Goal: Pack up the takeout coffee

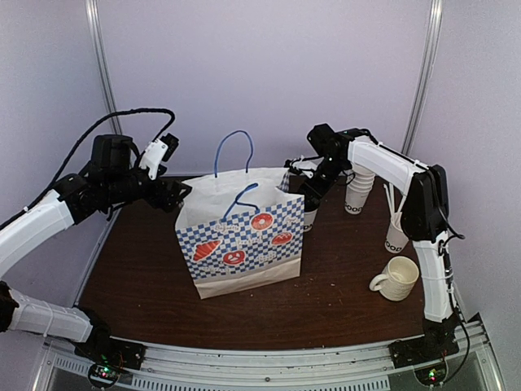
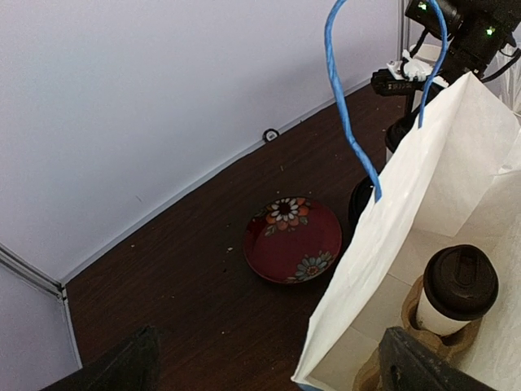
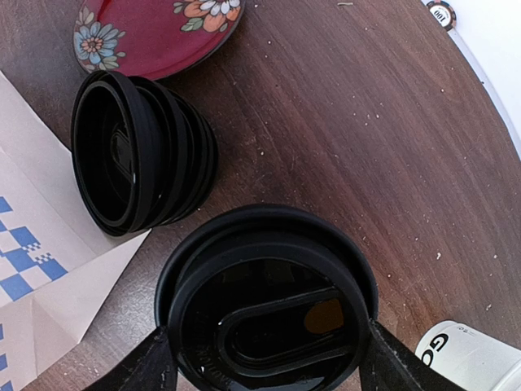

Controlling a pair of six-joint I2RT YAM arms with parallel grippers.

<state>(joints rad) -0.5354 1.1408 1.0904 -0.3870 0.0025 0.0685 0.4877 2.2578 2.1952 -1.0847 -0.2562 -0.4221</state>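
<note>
1. right gripper [image 3: 267, 358] straddles a lidded cup [image 1: 309, 218] beside the bag [image 1: 244, 236] — fingers [image 3: 151, 366] flank the lid [image 3: 269, 269], grip unclear; left gripper [image 2: 269, 358] gapes empty.
2. risk: squeezing the lid could pop it off — coffee spills.

The bag [image 1: 240, 236] was white, with a blue-and-white check band printed with red-orange pastries, and its handles [image 1: 234, 151] were blue. The plate [image 2: 293, 239] was dark red with flowers. The dome lid [image 3: 269, 305] was black, the carrier [image 2: 409, 309] brown, the mug [image 1: 399, 278] cream and the bench [image 1: 342, 301] dark brown.

Lid stack [image 3: 142, 151] and bag [image 3: 32, 244] close beside cup [image 3: 269, 301]
</note>
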